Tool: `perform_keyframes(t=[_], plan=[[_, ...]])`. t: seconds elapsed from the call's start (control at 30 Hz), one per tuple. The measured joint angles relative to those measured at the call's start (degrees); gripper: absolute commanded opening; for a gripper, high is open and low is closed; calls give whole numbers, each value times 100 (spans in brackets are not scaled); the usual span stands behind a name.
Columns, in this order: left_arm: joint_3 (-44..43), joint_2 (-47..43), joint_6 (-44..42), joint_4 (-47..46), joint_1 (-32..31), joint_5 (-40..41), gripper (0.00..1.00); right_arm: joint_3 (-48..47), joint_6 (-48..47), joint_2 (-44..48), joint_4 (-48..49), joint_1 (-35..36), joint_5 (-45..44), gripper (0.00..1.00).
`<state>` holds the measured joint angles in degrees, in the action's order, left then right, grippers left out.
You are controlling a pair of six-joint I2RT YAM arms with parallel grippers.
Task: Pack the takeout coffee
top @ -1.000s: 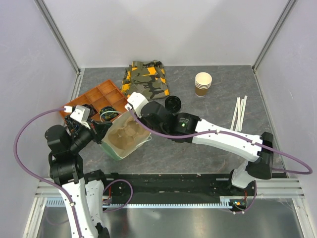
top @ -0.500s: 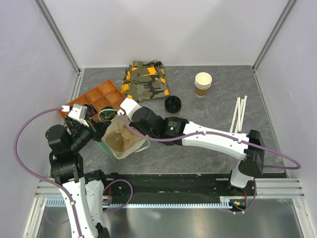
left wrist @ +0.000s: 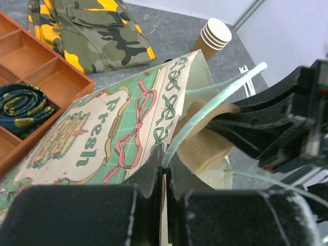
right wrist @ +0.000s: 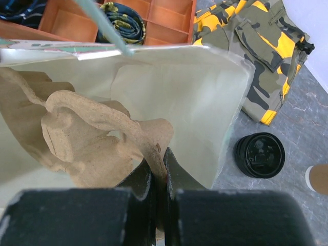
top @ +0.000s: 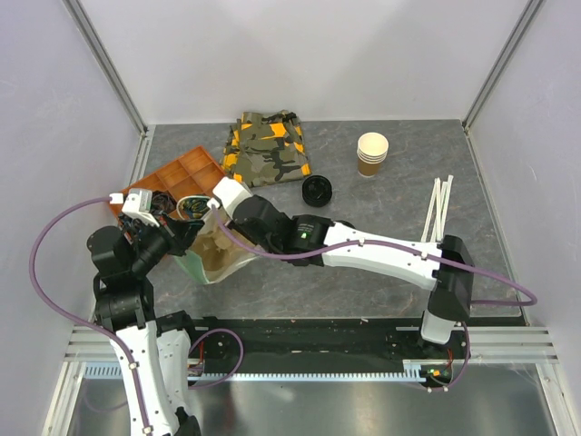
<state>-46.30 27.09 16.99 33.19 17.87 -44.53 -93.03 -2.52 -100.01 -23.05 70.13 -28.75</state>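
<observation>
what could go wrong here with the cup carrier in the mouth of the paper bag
1. The left tool holds the printed paper bag only by its thin cord handle. If the cord slips, the mouth may sag shut on the carrier.
2. The right tool pinches just an edge of the moulded pulp cup carrier. That soft rim could tear, or snag on the bag's wall.
</observation>
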Motion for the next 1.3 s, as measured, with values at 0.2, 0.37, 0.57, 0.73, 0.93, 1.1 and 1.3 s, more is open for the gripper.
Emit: perform_keyframes(t=[0.2,0.37,0.57,0.73,0.93,1.1,1.3], plan=[[61,52,350,-87,0,72,2,-4,-146,-352,251,0,-79,0],[66,122,466,-190,0,72,2,-26,-223,-466,304,0,-85,0],[160,160,643,-227,0,74,2,-26,-221,-544,533,0,-50,0],[225,254,758,-249,0,70,2,-20,-227,-761,772,-48,144,0],[227,428,859,-321,0,-83,2,-15,-245,-879,911,-232,481,0],[199,501,973,-332,0,-164,2,-70,-221,-931,852,-400,905,0],[48,820,1233,-334,0,-201,2,-396,-87,-1261,621,-470,1095,0]])
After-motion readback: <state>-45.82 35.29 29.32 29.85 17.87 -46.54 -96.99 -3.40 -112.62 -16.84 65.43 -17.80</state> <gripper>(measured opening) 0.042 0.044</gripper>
